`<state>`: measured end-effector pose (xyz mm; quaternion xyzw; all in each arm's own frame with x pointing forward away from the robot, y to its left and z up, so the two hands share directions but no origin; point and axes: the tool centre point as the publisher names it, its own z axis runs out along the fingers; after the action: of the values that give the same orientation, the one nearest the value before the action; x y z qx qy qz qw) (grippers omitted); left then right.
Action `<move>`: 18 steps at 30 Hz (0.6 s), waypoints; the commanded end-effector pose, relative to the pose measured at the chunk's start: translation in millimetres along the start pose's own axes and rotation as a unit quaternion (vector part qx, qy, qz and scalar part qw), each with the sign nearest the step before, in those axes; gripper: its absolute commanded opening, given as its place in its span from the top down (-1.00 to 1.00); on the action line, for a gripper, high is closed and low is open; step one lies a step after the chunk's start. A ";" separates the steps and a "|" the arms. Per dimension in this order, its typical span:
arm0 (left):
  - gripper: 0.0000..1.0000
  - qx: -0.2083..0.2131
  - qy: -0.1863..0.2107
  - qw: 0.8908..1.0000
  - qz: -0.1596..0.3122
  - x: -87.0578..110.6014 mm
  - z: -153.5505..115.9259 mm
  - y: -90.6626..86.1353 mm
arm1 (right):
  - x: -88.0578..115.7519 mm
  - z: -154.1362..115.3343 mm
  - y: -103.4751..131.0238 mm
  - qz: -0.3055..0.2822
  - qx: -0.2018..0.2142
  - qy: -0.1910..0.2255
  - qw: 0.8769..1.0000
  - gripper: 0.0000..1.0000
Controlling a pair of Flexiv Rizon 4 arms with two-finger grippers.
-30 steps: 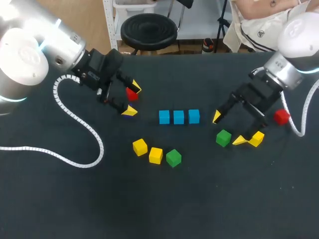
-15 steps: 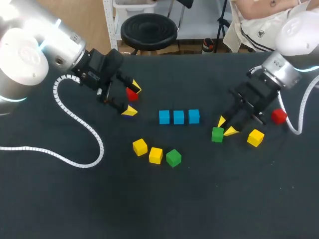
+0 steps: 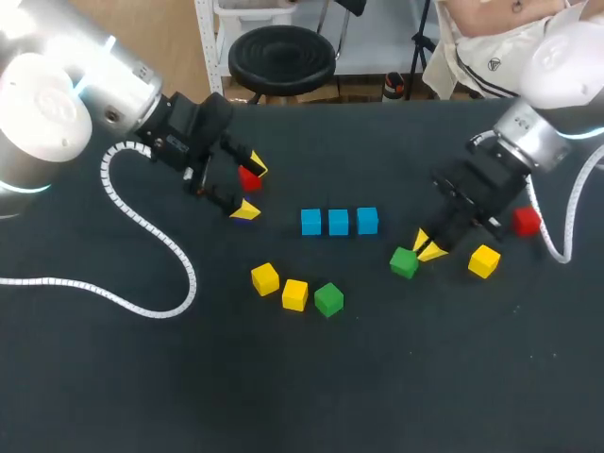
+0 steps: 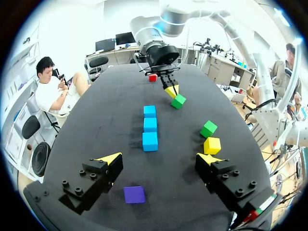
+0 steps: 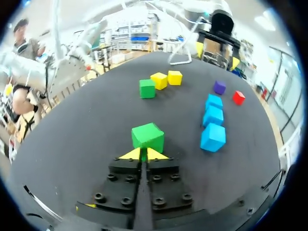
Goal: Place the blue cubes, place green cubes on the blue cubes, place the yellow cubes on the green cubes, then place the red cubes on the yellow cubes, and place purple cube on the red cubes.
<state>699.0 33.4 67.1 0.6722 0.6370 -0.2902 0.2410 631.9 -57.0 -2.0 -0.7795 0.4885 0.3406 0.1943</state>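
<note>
Three blue cubes (image 3: 339, 222) lie in a row mid-table. My right gripper (image 3: 425, 247) is shut, its yellow tips pressed together. A tilted green cube (image 3: 404, 262) lies just ahead of the tips, not between them; the right wrist view shows this cube (image 5: 148, 136) in front of the closed right gripper (image 5: 143, 154). My left gripper (image 3: 247, 189) stands open at the back left, by a red cube (image 3: 249, 177). In the left wrist view a purple cube (image 4: 134, 194) lies between its open fingers.
Two yellow cubes (image 3: 265, 279) (image 3: 294, 294) and a second green cube (image 3: 328, 299) sit in front of the blue row. A yellow cube (image 3: 483, 260) and a red cube (image 3: 525, 222) lie beside my right arm. The left arm's white cable (image 3: 142, 226) loops over the table.
My right gripper went from wide open to shut and swung left. The green cube slid a little left and now sits ahead of the tips. The left arm has not moved.
</note>
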 end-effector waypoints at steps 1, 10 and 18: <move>-1.00 -0.001 -0.001 1.000 0.001 0.9 -0.6 -0.6 | -11.0 -3.2 15.3 0.056 0.044 0.032 0.997 -1.00; -1.00 -0.001 -0.001 1.000 0.001 0.9 -0.6 -0.6 | -2.7 -15.6 37.7 0.219 0.180 0.010 0.959 -1.00; -1.00 -0.001 -0.001 1.000 0.001 0.9 -0.6 -0.6 | -9.6 0.1 20.9 0.239 0.223 -0.020 0.945 -1.00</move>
<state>699.0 33.4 67.1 0.6722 0.6370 -0.2903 0.2410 616.8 -62.7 9.9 -0.6061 0.6921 0.3201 0.2260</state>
